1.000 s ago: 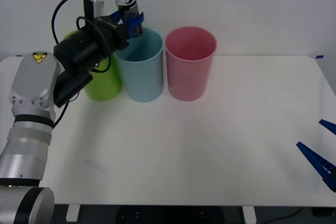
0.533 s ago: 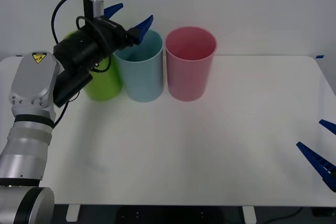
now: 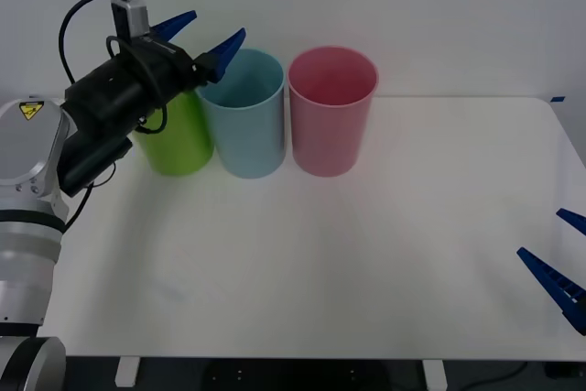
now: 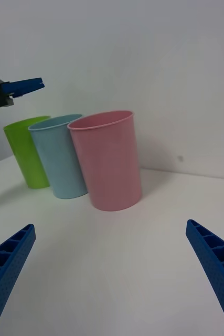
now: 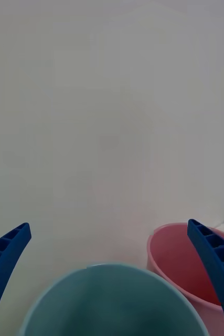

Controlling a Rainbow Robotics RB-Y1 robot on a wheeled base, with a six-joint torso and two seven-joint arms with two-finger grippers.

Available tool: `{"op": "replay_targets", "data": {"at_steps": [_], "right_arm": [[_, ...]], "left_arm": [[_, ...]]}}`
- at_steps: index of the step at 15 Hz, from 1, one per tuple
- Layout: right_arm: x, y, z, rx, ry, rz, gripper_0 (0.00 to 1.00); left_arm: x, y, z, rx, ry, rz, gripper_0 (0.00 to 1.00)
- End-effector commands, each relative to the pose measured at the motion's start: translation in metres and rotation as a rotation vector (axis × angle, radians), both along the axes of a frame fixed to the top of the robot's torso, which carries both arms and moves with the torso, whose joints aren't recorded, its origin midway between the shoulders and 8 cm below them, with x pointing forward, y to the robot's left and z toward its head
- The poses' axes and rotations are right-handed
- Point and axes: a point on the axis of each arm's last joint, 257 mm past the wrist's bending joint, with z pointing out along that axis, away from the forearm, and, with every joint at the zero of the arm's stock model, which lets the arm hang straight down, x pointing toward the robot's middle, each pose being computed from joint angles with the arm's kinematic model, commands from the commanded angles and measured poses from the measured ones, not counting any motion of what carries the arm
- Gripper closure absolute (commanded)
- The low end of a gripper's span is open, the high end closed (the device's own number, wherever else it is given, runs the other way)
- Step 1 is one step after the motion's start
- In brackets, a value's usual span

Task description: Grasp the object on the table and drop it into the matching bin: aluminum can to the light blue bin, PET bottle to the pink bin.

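Hovering up at the far left, the left gripper has its fingers spread wide with nothing between them, just above the left rim of the light blue bin. Can't spot the can from here. The pink bin stands just right of the blue one, lime green bin on its left. The right gripper sits spread open at the near right edge of the bench.

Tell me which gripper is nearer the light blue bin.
Left. The left gripper hangs open just above the light blue bin at its rim; the right gripper waits open at the table's far right edge.
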Motion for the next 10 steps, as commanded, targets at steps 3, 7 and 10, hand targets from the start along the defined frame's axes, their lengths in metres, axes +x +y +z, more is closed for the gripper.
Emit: {"op": "replay_targets", "data": {"at_steps": [3,7,10], "right_arm": [[0.000,0.000,0.000,0.000,0.000,0.000,0.00],[0.000,0.000,0.000,0.000,0.000,0.000,0.00],[0.000,0.000,0.000,0.000,0.000,0.000,0.00]], "left_arm": [[-0.034,0.038,-0.002,-0.028,-0.028,0.018,0.00],[-0.068,0.076,-0.012,-0.009,-0.045,0.037,0.00],[-0.091,0.103,-0.023,0.018,-0.041,0.059,0.00]]}}
